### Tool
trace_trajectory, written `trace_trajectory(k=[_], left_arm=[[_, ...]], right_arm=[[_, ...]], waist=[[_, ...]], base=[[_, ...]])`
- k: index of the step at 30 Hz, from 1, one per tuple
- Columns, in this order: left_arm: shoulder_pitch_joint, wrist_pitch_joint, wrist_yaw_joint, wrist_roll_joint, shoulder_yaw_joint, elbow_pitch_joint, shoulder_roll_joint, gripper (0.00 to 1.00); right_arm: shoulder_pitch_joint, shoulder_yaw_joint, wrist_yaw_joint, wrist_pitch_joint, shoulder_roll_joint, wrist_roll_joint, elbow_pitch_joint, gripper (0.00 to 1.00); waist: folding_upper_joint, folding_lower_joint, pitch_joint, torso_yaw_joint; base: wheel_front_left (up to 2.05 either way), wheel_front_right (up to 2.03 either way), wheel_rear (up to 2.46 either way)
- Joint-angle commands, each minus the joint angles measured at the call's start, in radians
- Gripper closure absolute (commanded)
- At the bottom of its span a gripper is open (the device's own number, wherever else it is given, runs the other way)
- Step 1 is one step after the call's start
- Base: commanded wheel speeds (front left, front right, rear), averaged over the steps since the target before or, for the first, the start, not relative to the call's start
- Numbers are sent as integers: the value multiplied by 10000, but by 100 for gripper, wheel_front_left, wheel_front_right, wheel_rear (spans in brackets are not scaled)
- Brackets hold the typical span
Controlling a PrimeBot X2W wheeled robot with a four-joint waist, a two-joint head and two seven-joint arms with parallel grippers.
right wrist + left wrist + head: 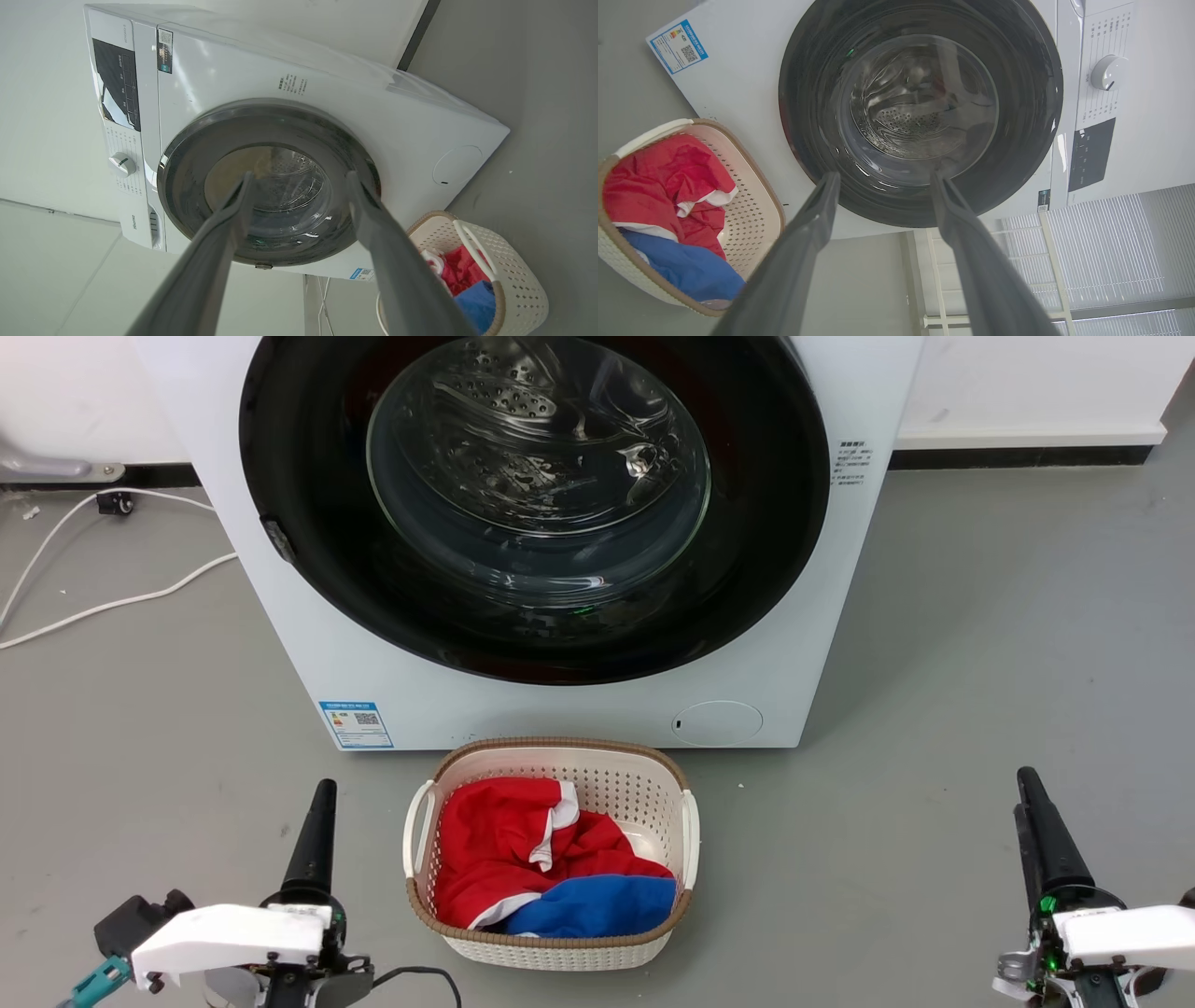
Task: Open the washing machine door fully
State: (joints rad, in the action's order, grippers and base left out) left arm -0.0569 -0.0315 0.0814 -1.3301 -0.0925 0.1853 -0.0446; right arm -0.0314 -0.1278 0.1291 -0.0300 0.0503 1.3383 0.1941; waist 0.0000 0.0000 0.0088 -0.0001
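Head view, washing machine door closed on washing machine, laundry basket just before it, left gripper and right gripper farther back, fingers parted, empty.

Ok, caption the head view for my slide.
Door shut, basket of clothes before the washer; left arm and right arm low, jaws open.

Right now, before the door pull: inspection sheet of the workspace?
Surface: grey floor, a few specks.
Job's things: washing machine door looks shut, flush on the white washing machine.
Clutter: laundry basket of red and blue clothes on the floor, just before the machine.
Grippers: left gripper and right gripper open, empty, short of the machine.
Cables: white cables on the floor left of the machine.
Surroundings: white wall, dark skirting.
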Motion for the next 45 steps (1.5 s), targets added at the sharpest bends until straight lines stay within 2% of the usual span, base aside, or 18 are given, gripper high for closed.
trace_trajectory(k=[1, 4, 8, 10, 11, 19, 32, 45], left_arm=[[-49, 138, -162, 741, 128, -365, -36, 0], [-20, 223, -272, 1268, 235, -458, -37, 0], [66, 428, -526, 2530, 488, -642, -43, 0], [84, 470, -575, 2748, 537, -673, -52, 0], [116, 549, -674, 3159, 641, -732, -88, 0], [257, 844, -1143, 4581, 1072, -930, -325, 0], [390, 1281, -1789, 6283, 1876, -1286, -706, 0], [582, 1662, -2072, 7682, 2370, -1544, -898, 0]], right_arm=[[-23, -2, 11, 151, 29, -741, -413, 0], [15, 18, 11, 237, 28, -1235, -583, 0], [141, 145, 12, 440, 27, -2586, -993, 0], [174, 172, 12, 478, 27, -2835, -1057, 0], [238, 224, 13, 555, 26, -3353, -1170, 0], [517, 465, 14, 854, 24, -5345, -1378, 0], [876, 533, 16, 1285, 20, -7524, -1778, 0], [1199, 575, 18, 1663, 16, -9219, -2227, 0]], waist=[[0, 0, 10, 1], [0, 0, 18, 2], [0, 0, 26, 1], [0, 0, 25, 1], [0, 0, 25, 1], [0, 0, 9, 14], [0, 0, 13, 38], [0, 0, 19, 46]], base=[[0, 0, 0], [0, 0, 0], [0, 0, 0], [0, 0, 0], [0, 0, 0], [0, 0, 0], [0, 0, 0], [0, 0, 0]])
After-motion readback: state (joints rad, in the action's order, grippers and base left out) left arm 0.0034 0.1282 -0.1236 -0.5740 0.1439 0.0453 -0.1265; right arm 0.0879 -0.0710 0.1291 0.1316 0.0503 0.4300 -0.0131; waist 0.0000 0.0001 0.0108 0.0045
